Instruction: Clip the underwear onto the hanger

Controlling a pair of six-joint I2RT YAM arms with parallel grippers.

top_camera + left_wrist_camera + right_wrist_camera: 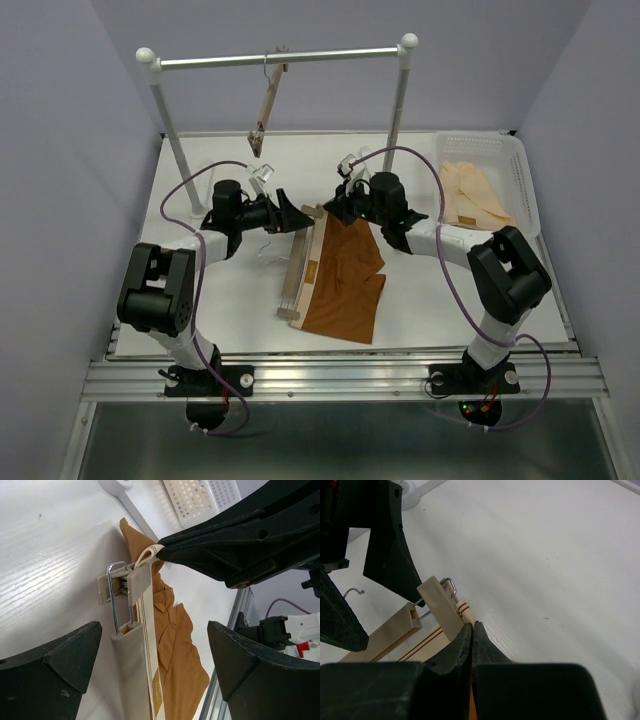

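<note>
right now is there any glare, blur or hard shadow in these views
Top external: soft even light, faint shadows on the table, all sharp. Left wrist: streaky glare on the table, hanger and underwear crisp, the open left gripper dark and soft. Right wrist: the right gripper, shut on the underwear, is a blurred black mass at the bottom.
</note>
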